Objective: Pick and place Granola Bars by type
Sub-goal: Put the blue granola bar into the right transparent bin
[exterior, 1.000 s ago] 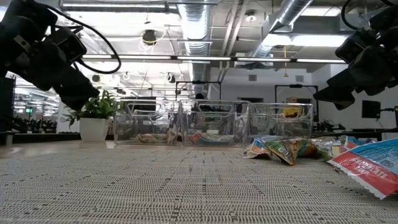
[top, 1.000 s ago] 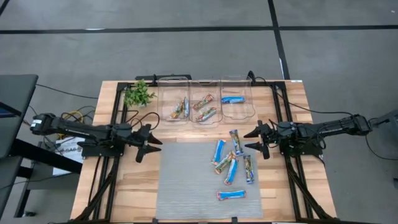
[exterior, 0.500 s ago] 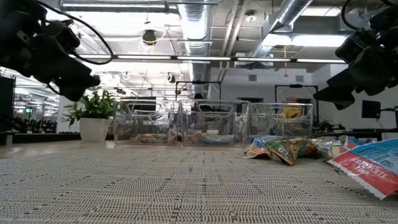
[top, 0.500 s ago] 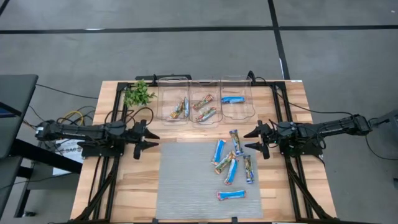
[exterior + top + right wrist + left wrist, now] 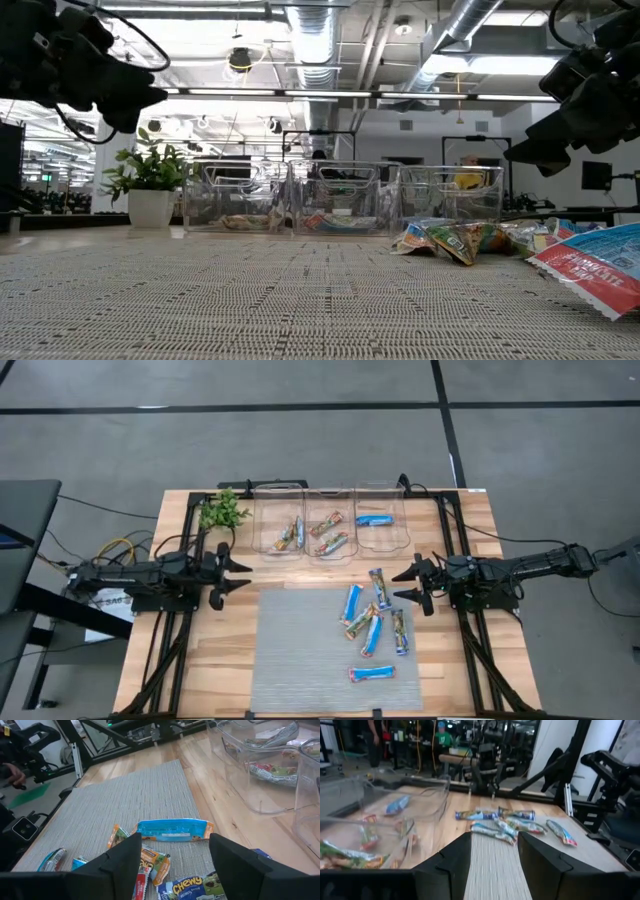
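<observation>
1. Retreating toward its own edge of the surface (image 5: 220,640), the left hand (image 5: 222,570) is now sitting farther from the mat (image 5: 300,660) than a second ago; its fingers are standing apart and holding nothing.
2. Hovering with its fingers spread and empty, the right hand (image 5: 412,586) is waiting where it was, just beside the loose Granola Bars (image 5: 372,622).
3. Lying directly ahead of the right hand's fingertips, the nearest blue bar (image 5: 171,830) is resting on the mat, with multicoloured ones bunching nearer the fingertips.
4. Standing well beyond both hands at the far side of the surface, 3 clear bins (image 5: 330,520) are already holding several sorted bars; the blue one is lying alone in the bin nearest the right hand.
5. Judging by this, the sorting is sitting partway through, between 1 placement and the next pick.
6. Reaching next probably means the right hand lowering over the nearest blue bar, closing across its narrow width, then carrying it to the bin with the other blue bar.
</observation>
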Tool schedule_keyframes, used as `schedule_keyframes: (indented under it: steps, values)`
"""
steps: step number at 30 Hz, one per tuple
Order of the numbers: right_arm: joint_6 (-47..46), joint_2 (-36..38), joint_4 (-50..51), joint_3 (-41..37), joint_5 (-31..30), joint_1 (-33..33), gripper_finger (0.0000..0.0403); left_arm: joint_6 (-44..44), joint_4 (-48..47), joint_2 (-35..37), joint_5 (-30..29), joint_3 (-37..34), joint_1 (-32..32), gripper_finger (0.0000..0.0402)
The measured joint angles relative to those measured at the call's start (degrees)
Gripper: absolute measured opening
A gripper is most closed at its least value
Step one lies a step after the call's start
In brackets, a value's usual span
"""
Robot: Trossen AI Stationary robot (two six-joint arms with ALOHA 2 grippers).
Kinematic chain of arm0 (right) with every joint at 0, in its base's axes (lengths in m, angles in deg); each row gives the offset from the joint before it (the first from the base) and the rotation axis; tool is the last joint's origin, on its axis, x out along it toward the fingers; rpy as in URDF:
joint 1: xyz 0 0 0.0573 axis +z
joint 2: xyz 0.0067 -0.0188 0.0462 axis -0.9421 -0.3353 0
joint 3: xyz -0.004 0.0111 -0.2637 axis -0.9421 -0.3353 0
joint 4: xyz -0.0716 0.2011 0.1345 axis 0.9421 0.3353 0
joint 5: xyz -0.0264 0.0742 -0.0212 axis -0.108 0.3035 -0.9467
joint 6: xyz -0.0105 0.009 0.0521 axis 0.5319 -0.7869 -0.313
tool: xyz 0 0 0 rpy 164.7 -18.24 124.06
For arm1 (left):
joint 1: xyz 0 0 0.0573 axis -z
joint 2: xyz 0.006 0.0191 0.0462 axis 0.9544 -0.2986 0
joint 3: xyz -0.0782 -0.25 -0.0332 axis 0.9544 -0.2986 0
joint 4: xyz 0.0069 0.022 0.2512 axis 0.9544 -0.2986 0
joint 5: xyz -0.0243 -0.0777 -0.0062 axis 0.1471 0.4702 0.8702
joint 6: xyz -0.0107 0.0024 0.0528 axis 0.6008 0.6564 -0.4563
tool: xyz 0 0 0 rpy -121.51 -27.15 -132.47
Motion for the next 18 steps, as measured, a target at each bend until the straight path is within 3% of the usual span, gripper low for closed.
schedule_keyframes:
  steps: [6,18]
  values:
    - [0.0,0.0,0.0,0.0,0.0,0.0,0.0225,-0.2,0.0,1.6,0.0,0.0,0.0,0.0155]
    - [0.0,0.0,0.0,0.0,0.0,0.0,0.0225,-12.1,0.0,1.6,-0.1,0.0,0.0,0.0155]
